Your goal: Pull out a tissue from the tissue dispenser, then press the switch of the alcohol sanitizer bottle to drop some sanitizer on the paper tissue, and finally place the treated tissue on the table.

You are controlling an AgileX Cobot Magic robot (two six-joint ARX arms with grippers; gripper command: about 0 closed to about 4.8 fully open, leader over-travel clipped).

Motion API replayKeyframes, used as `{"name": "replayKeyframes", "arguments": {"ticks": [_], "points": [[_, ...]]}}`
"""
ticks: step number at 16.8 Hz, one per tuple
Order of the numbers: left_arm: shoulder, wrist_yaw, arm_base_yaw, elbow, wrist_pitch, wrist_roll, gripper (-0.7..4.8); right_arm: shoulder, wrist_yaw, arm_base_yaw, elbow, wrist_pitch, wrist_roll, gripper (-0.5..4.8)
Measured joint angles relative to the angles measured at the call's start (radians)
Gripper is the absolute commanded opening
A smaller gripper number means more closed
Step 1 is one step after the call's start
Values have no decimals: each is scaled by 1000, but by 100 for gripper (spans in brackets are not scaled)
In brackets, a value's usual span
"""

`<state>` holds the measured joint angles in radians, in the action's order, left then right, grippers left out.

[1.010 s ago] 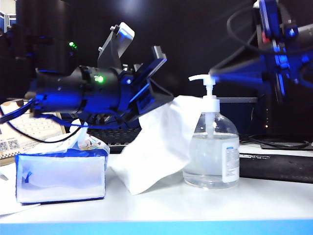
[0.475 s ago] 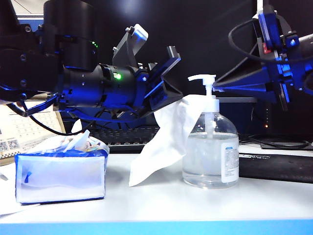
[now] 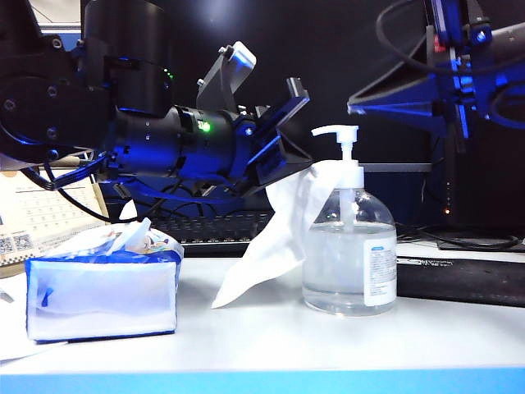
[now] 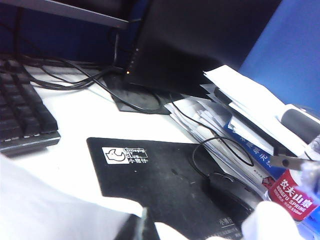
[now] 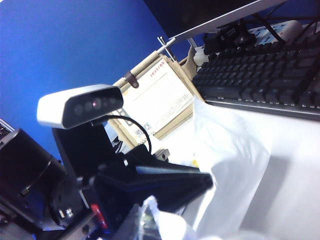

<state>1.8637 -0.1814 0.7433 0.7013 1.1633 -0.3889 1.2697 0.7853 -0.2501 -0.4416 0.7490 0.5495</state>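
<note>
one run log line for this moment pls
left claw: shut on thin white paper tissue, beside clear plastic sanitizer bottle | right claw: above white pump head, not touching | sanitizer: not yet pressed

1. Exterior view: low, near bench (image 3: 271, 345) height, facing level across it toward the dark background; close to the tissue dispenser (image 3: 102, 287) and the alcohol sanitizer bottle (image 3: 350, 258).
2. Left wrist view: looks obliquely down over the bench toward a black mat (image 4: 165, 185), a keyboard (image 4: 22, 117) and a monitor base.
3. Right wrist view: looks down past the left pincer (image 5: 165, 187) and the tissue (image 5: 232, 150).
4. Shared: the tissue, keyboard and bench appear in all three views.
</note>
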Motion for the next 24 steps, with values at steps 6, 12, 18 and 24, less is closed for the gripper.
{"name": "replayKeyframes", "arguments": {"ticks": [6,12,18,24], "points": [[0,-80,-54,11,37,-41,-6,1,-1,0,-2,-59,-19,-1],[-1,-142,-53,39,45,-85,-6,1,-2,0,-2,-66,-20,-1],[-71,-238,-55,39,-60,-107,-6,0,16,0,-2,-89,-20,0],[-149,-238,-55,39,-238,-53,-6,0,17,0,-42,-76,-19,0]]}}
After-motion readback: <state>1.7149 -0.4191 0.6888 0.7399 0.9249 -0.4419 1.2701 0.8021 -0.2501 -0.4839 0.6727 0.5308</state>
